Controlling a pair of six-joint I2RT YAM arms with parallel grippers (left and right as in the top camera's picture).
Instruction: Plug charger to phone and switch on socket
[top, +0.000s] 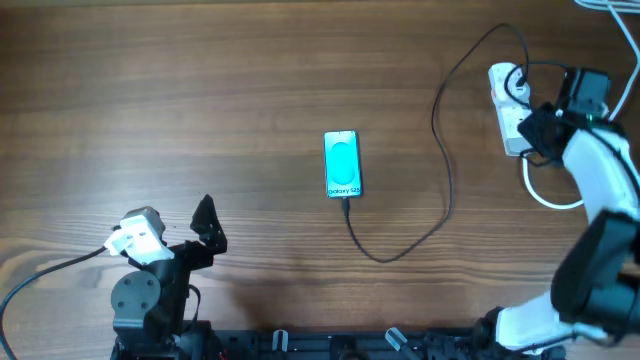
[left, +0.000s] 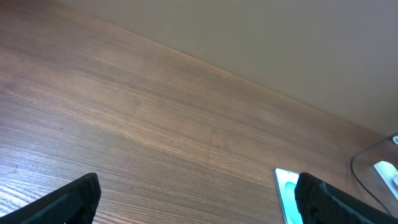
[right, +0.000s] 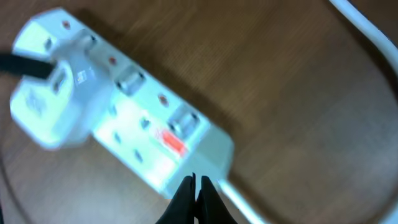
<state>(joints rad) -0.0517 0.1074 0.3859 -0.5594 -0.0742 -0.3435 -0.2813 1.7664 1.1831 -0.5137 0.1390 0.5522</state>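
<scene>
Right wrist view alone shows right fingers (right: 185, 202) together by the socket (right: 124, 118); left fingers (left: 68, 199) stand apart.

Overhead looks down; right wrist close above socket (right: 146, 127).

Right of the phone (top: 342, 165), the right arm (top: 600, 168) is white-shelled with black joints and 2 slim, pointed black fingers (right: 184, 198). Left of the phone, the left arm (top: 140, 295) is mostly black, carrying a white camera block (top: 135, 235) and 1 black cable (top: 58, 264).
</scene>
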